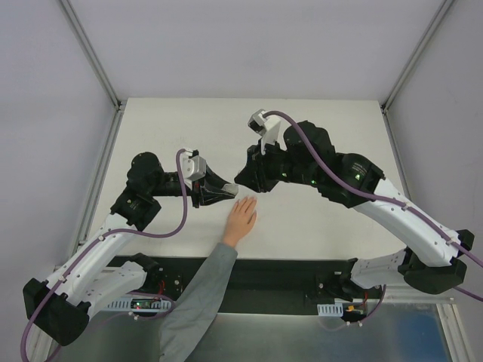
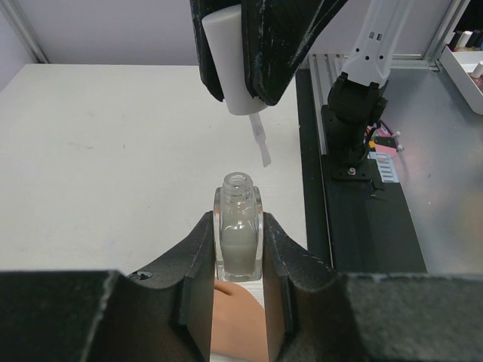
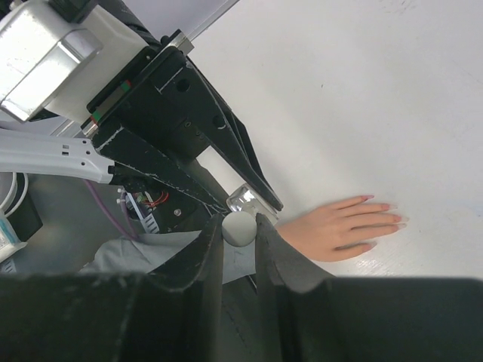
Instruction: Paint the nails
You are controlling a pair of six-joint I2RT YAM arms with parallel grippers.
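Late stage, by my read: the person's hand point(image 1: 241, 219) lies flat on the surface point(image 1: 324, 143). The left hand point(image 1: 226, 194), just over its fingers, pinches the uncapped bottle point(image 2: 238, 241), while the right hand point(image 1: 244, 182), just past its fingertips, pinches the white cap point(image 2: 235, 64), whose brush point(image 2: 261, 145) hangs clear above the bottle neck and touches none of the nails point(image 3: 392, 207). Bottle open and brush out look done; the strokes seem done, and putting the brush back in the bottle is left. The nails are too small and the polish too pale to tell if any is coated or the brush loaded, and the left wrist view shows only a sliver of the person's hand under the bottle.
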